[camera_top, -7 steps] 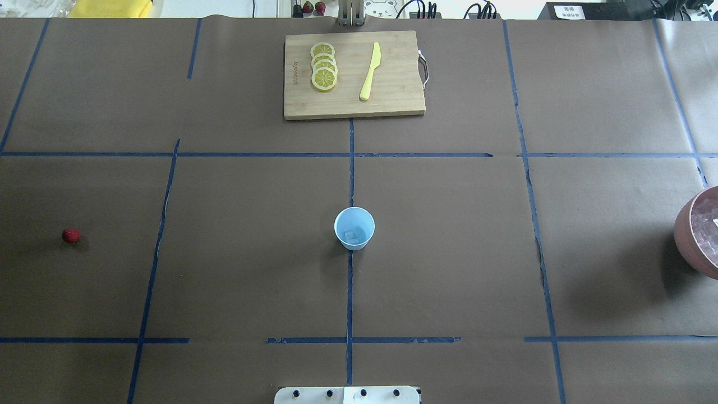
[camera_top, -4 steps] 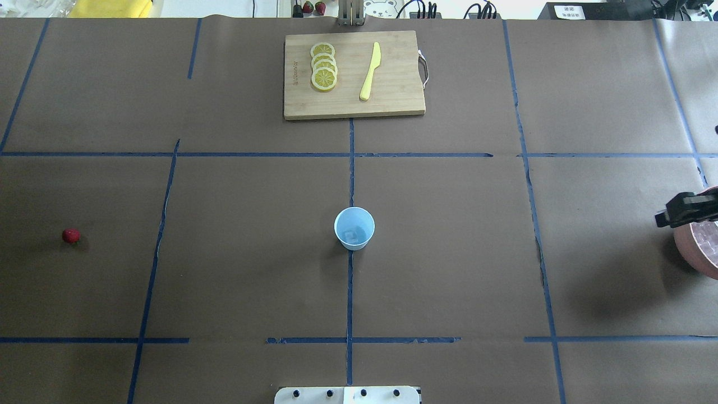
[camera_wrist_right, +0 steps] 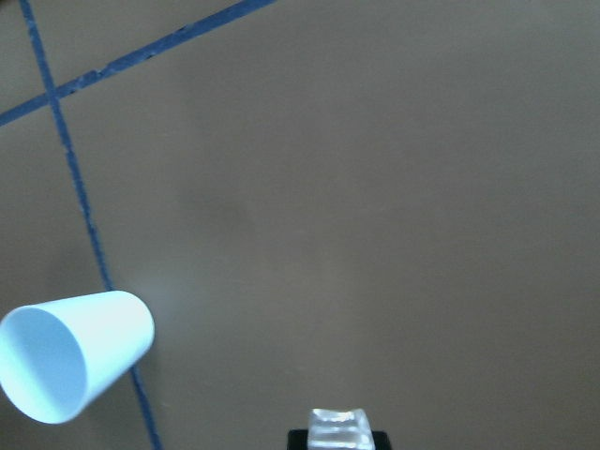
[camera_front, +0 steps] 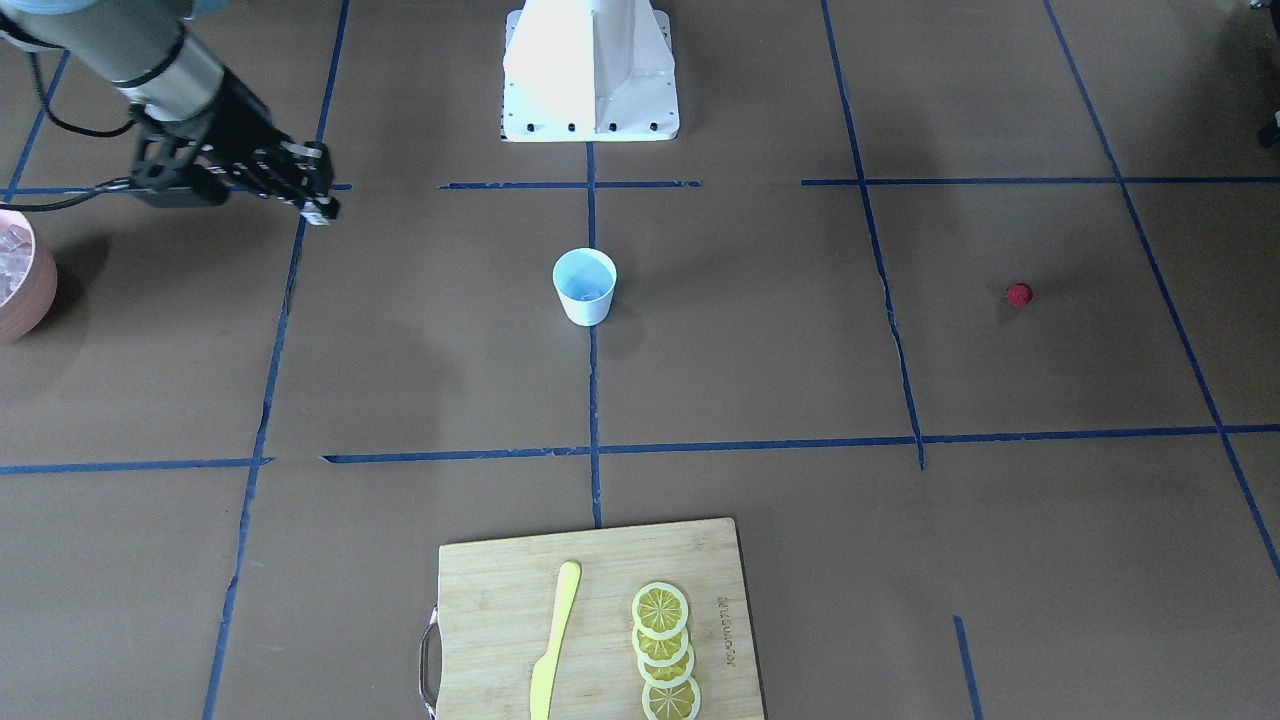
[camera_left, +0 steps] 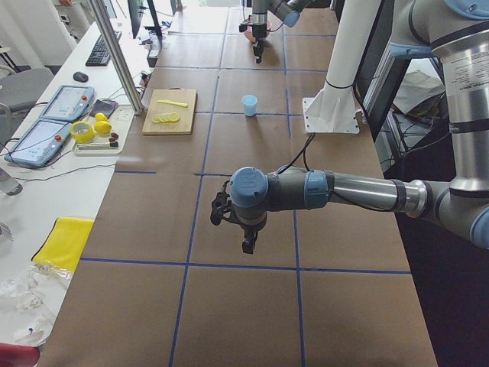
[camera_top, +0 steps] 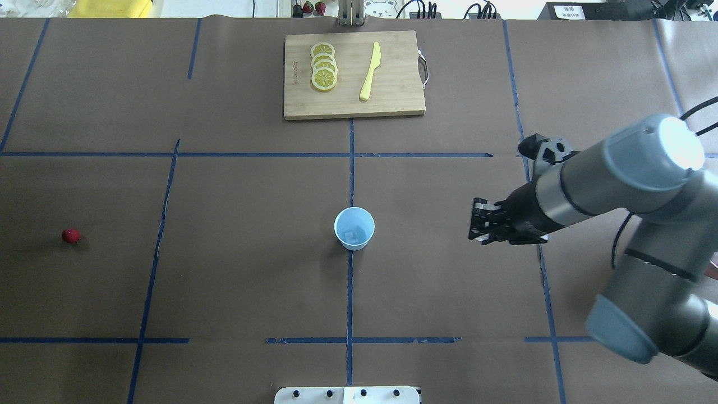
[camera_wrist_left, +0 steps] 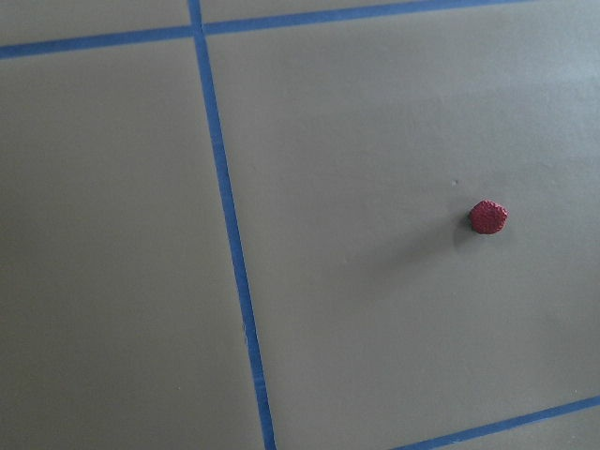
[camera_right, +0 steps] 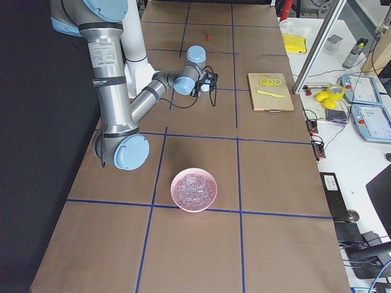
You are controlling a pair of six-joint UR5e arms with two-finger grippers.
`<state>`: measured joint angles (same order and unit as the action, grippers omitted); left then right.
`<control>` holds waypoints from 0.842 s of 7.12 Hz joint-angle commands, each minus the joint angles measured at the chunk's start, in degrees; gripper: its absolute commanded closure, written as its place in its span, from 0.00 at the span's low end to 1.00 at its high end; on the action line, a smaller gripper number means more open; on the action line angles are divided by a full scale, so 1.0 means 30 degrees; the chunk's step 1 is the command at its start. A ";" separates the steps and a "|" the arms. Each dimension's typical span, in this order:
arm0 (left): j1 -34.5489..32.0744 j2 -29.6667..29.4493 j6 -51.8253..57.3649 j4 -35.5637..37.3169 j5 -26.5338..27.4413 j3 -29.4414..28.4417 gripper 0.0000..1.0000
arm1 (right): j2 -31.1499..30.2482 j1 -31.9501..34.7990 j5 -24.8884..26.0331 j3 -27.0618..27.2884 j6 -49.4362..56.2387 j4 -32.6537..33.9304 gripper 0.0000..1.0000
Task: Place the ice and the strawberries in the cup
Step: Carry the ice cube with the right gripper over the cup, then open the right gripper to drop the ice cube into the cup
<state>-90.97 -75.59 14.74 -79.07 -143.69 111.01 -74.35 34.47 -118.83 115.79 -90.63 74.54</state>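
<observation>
The pale blue cup [camera_top: 354, 227] stands upright at the table's centre with an ice cube [camera_top: 351, 235] inside; it also shows as the cup [camera_front: 584, 285] and the cup [camera_wrist_right: 70, 356]. My right gripper [camera_top: 477, 227] hovers to the right of the cup, apart from it, shut on a clear ice cube [camera_wrist_right: 336, 427]. The strawberry [camera_top: 70, 235] lies alone at the far left, seen from above as the strawberry [camera_wrist_left: 487, 217]. My left gripper [camera_left: 248, 243] hangs over the table in the exterior left view only; I cannot tell whether it is open or shut.
A pink-brown bowl [camera_right: 194, 189] of ice cubes sits at the right end, behind my right arm. A wooden cutting board [camera_top: 392, 101] at the far side carries lemon slices [camera_top: 323, 67] and a yellow knife [camera_top: 370, 72]. The robot base [camera_front: 590, 70] is at the near edge.
My right arm has swung in from the right edge, away from the bowl, leftward toward the cup. Cup and strawberry have not moved.
</observation>
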 commanded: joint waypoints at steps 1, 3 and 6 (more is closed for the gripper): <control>0.0000 0.0001 -0.0022 -0.0010 -0.0005 0.0290 0.00 | 0.5399 -0.2225 0.2890 -0.4214 -0.4321 0.0434 0.98; 0.0000 0.0001 -0.0080 0.0019 -0.0005 0.0291 0.00 | 0.6990 -0.2962 0.4272 -0.5658 -0.5087 0.0321 0.98; 0.0000 0.0001 -0.0109 0.0019 -0.0005 0.0261 0.00 | 0.7850 -0.2965 0.4335 -0.6634 -0.5387 0.0291 0.96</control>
<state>-90.97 -75.59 14.49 -79.02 -143.70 111.83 -51.20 25.63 -106.00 96.48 -106.77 75.43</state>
